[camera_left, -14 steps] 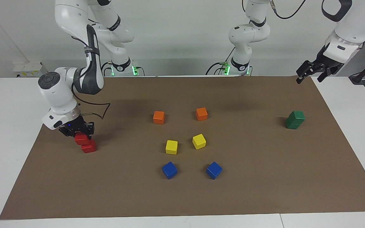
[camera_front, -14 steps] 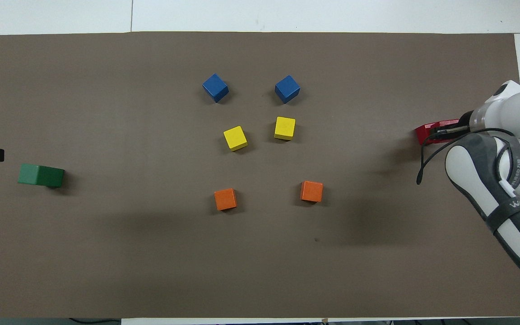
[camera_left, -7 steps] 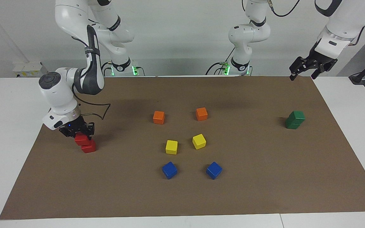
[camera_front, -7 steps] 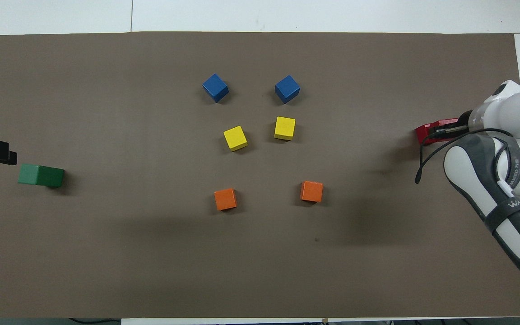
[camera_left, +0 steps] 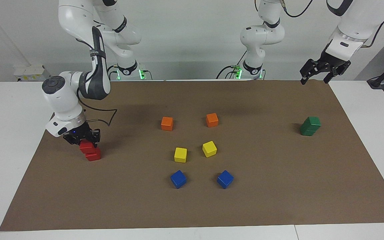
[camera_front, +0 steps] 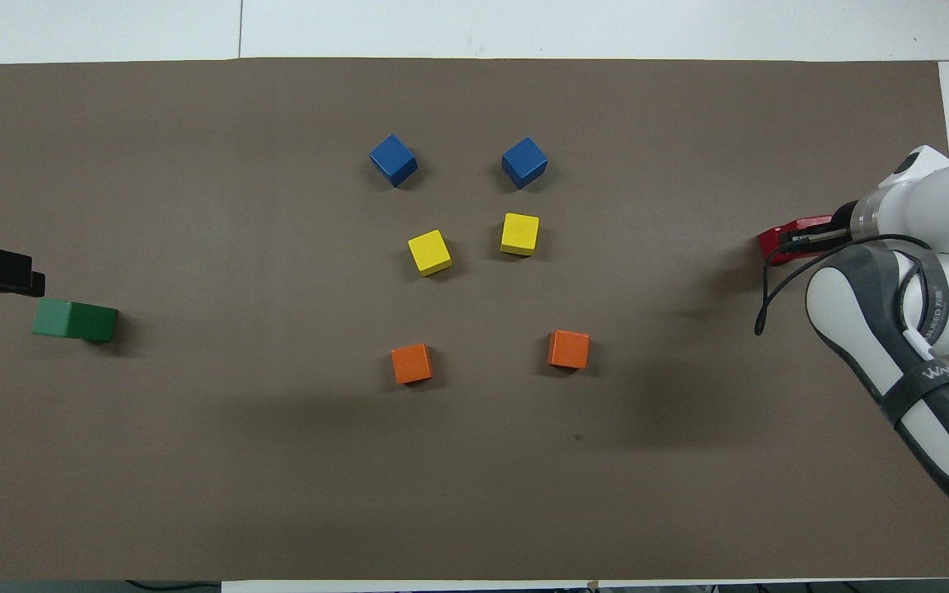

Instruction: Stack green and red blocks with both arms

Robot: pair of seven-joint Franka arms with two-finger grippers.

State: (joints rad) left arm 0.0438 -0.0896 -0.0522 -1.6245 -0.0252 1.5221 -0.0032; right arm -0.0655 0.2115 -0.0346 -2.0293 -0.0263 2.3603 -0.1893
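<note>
Right, my read, left gripper, then the rest nearest the robots first:
Left gripper (camera_left: 312,77): I see it raised high near the green stack at the left arm's end, fingers spread wide, holding nothing.
Orange cubes (camera_left: 167,123): nearest pair mid-mat.
Green stack (camera_left: 310,126): two green blocks, one on the other, near the left arm's end edge.
Right gripper (camera_left: 86,142): clamped on the upper red block (camera_left: 86,146).
Red stack: upper block sits on the lower red block (camera_left: 93,155), near the right arm's end edge.
Yellow cubes (camera_left: 180,155): mid-mat, farther out.
Blue cubes (camera_left: 178,179): farthest.
</note>
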